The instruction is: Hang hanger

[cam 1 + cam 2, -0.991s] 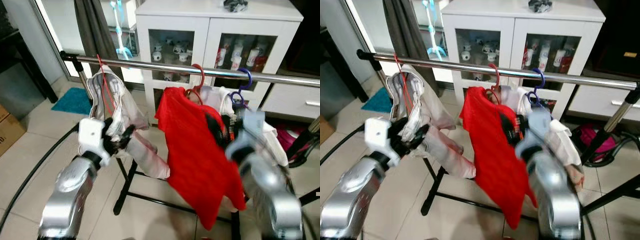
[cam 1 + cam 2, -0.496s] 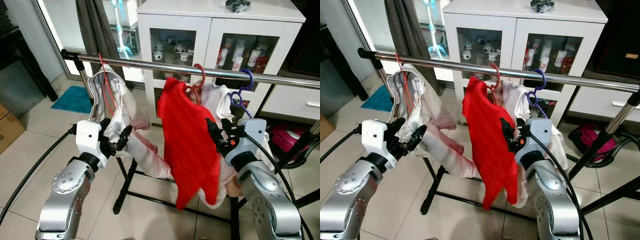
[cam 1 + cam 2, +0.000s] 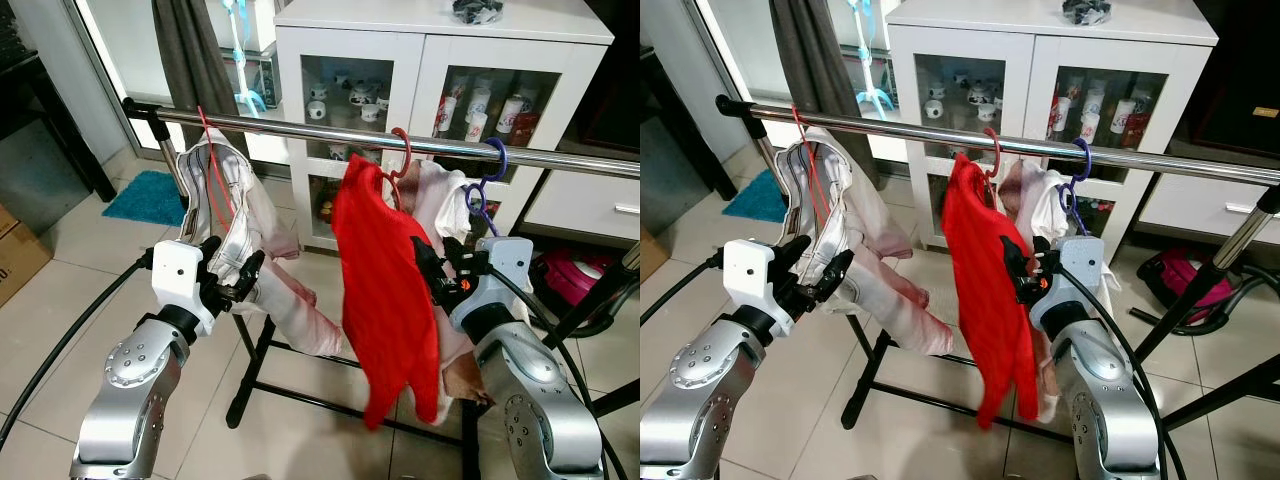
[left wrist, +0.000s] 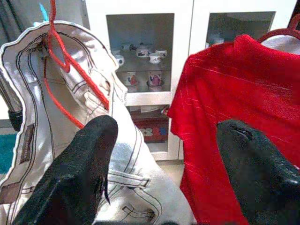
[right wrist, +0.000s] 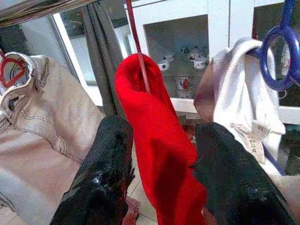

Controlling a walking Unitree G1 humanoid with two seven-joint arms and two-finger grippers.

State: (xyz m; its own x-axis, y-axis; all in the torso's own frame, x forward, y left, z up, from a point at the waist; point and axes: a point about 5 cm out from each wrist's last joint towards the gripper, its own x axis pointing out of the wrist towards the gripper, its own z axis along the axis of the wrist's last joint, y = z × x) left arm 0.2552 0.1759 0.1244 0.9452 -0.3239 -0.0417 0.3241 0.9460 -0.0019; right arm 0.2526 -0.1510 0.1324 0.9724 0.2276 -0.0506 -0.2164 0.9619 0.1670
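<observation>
Left eye view shows the red hanger (image 3: 399,160) already hooked over the steel rail (image 3: 300,131) near its middle, the red shirt (image 3: 385,290) draped from it. Right gripper (image 3: 437,272) sits beside the shirt, jaws wide and empty, apparently released; left gripper (image 3: 232,278) likewise gapes by the pale jacket (image 3: 245,230).

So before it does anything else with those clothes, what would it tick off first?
1. Red hanger hooked over the rail: ok.
2. Red shirt hanging free: ok.
3. Right gripper open, off the shirt: ok.
4. Left gripper open beside the white jacket: ok.
5. Blue hanger on the rail: ok.
6. Shirt hanging at rest: cannot tell.
</observation>
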